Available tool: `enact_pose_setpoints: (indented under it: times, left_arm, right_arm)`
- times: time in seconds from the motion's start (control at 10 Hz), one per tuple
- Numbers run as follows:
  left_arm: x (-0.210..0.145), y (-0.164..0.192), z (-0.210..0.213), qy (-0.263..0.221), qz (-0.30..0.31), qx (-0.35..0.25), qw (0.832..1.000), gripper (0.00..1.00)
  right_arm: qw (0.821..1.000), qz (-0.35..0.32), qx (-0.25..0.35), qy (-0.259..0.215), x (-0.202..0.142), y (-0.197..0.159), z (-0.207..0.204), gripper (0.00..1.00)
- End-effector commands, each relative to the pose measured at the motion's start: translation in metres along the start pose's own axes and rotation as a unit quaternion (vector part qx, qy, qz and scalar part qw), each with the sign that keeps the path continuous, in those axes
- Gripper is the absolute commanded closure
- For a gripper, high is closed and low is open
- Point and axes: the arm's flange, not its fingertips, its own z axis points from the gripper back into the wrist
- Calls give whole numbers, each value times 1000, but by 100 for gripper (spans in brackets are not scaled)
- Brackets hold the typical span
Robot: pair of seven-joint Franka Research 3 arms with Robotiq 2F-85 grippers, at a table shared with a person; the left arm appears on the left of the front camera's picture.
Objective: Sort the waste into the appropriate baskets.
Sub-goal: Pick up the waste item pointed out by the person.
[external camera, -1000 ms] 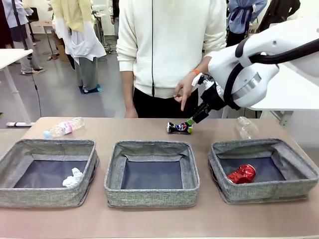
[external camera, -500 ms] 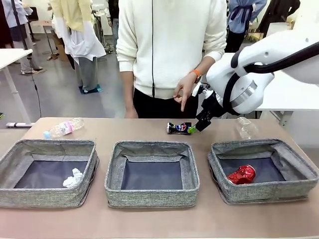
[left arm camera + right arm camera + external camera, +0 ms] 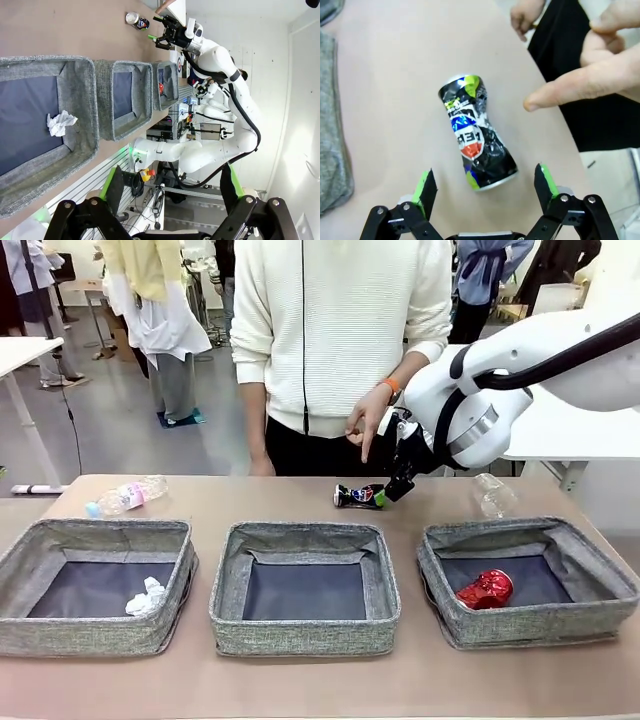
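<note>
My right jaws stand wide apart and hold nothing. In my right wrist view the crumpled dark blue can (image 3: pixel 476 145) lies on its side on the tan counter (image 3: pixel 395 75), its length running away from me. Its near end lies beyond and below the gap between my two green pads (image 3: pixel 426 186), closer to the middle than to either one, and touches neither. The rest of the can reaches farther out.

From the front, the same can (image 3: pixel 360 497) lies near the counter's far edge, behind the middle grey woven basket (image 3: pixel 305 533), and my right arm's green tip is at its right end. A person's hand (image 3: pixel 368 420) points a finger down just above the can.

The small white paper ball (image 3: pixel 148 597) lies in the left basket (image 3: pixel 95 530), and the dented red can (image 3: pixel 486 589) lies in the right basket (image 3: pixel 530 530). The clear pink-labelled bottle (image 3: pixel 128 496) lies on the counter behind the left basket, and another clear plastic bottle (image 3: pixel 494 495) behind the right one.

My left jaws are also spread open and empty, off to the side of the left basket.
</note>
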Motion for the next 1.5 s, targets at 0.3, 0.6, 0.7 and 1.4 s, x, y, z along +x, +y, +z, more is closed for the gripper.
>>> enact_pose_setpoints:
  times: [0.3, 0.6, 0.7, 1.4]
  left_arm:
    - [1, -3, 1, -5, 1, -7, 1000, 0]
    - [1, -3, 1, -5, 1, -7, 1000, 0]
    - [1, -3, 1, -5, 1, -7, 1000, 0]
    - [1, -3, 1, -5, 1, -7, 1000, 0]
  right_arm:
    - [1000, 20, 22, -6, -5, -2, -36, 0]
    - [999, 13, 39, -11, -8, 1, -38, 0]
    - [999, 18, 46, -7, -8, 3, -40, 0]
    - [997, 30, 72, 4, -5, 9, -42, 86]
